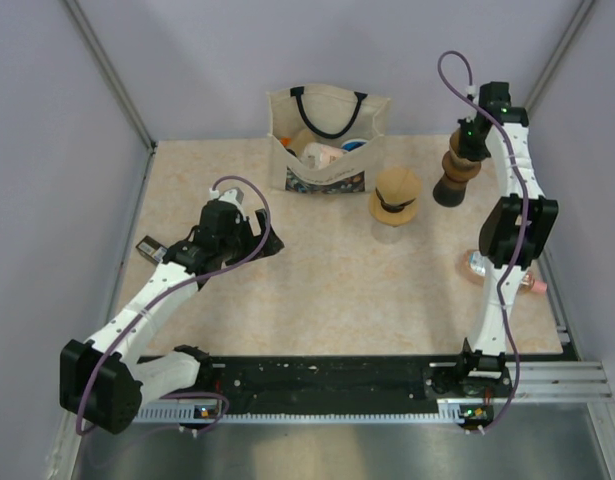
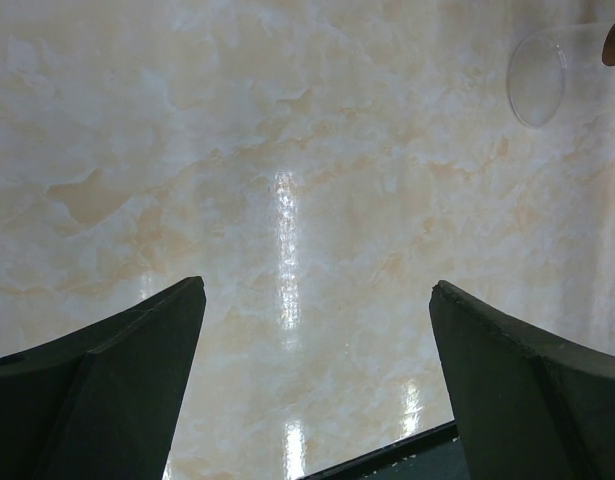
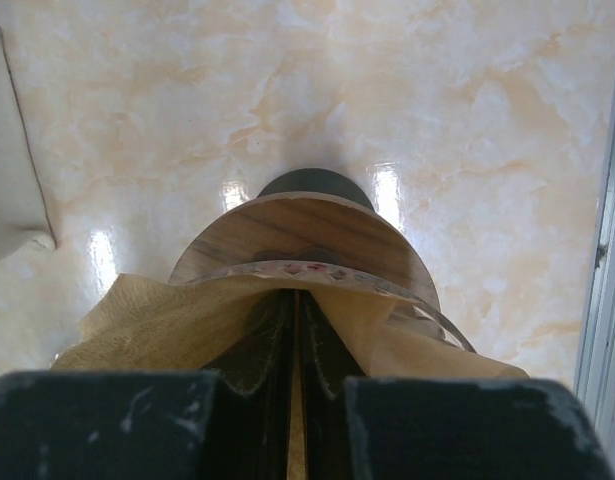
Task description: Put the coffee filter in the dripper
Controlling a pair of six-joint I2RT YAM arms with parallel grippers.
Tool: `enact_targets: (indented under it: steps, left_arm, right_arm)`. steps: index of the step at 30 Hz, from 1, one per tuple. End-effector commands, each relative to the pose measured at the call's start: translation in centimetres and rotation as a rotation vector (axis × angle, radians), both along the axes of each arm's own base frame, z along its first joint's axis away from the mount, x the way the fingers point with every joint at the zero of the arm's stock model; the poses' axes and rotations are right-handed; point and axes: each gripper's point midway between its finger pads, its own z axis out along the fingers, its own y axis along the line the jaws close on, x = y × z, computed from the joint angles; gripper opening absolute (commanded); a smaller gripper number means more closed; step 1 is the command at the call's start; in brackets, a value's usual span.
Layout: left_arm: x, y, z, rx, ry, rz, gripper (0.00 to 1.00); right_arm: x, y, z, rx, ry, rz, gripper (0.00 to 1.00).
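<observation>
One coffee filter point(image 3: 157, 318) sits pinched in the right jaws; left jaws gape.

Table point(image 1: 317, 285): shiny, light brown and cream, like marble.
Bag point(image 1: 327, 172): cream cloth with dark handles, standing at the middle of the far edge, with small things inside.
Dripper point(image 1: 455, 172): dark brown wood, thin in the middle, standing near the far right corner.
Glass cup point(image 2: 543, 76): clear, standing upright.
Small dark box point(image 1: 150, 247): by the left edge.
</observation>
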Motion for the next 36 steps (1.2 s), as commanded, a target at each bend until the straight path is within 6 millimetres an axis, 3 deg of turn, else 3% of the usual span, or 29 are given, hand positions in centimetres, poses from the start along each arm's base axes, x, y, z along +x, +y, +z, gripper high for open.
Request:
enact_targets:
  steps: [1,12,18,23,27,36]
  left_arm:
    - [0.8,0.1,0.4,0.006,-0.03,0.001,0.99]
    - [0.7,0.2,0.5,0.012,-0.031,-0.001,0.99]
    - [0.6,0.4,0.3,0.015,-0.027,0.007,0.99]
    - [0.3,0.7,0.6,0.027,-0.029,0.011,0.99]
    - [0.1,0.9,1.0,0.036,-0.028,0.012,0.99]
    - [-0.2,1.2,1.5,0.031,-0.037,0.023,0.99]
  right_arm:
    - [-0.7,1.0,-2.3,-0.001,0.09,0.076,0.04]
    - [-1.2,1.1,-3.3,-0.009,0.143,0.142,0.03]
    - [-0.2,0.9,-2.0,-0.014,0.097,0.129,0.03]
    - [-0.3,0.6,-1.5,-0.077,0.092,0.245,0.02]
    - [-1.0,-0.4,-2.7,-0.149,0.152,0.313,0.0]
    - [-1.5,0.0,-5.5,-0.139,0.225,0.376,0.0]
